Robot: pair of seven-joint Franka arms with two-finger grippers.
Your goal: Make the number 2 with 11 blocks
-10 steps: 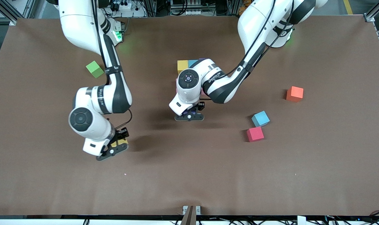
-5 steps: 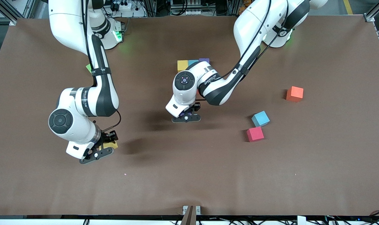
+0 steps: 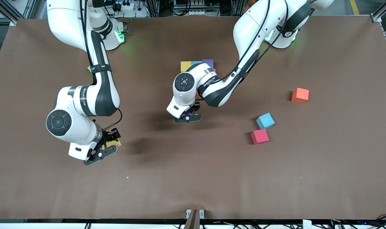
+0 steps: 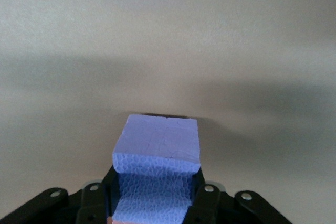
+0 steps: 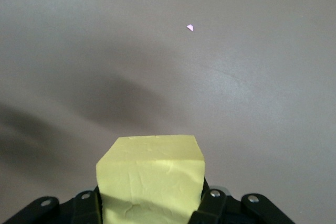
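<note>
The right gripper point(image 3: 107, 149) hung over the table point(image 3: 193, 190) toward the right arm's end, clenching a yellow block point(image 5: 150, 179) that filled its jaws. The left gripper point(image 3: 187, 115) hung mid-table, clamping a purple block point(image 4: 157, 169) beside the unfinished number 2 point(image 3: 196, 65). Lowered carelessly, that block could probably knock the placed cubes askew.

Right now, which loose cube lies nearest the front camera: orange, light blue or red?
The red cube; it lies lowest in the front view, just below the light blue cube, with the orange cube higher up.
</note>
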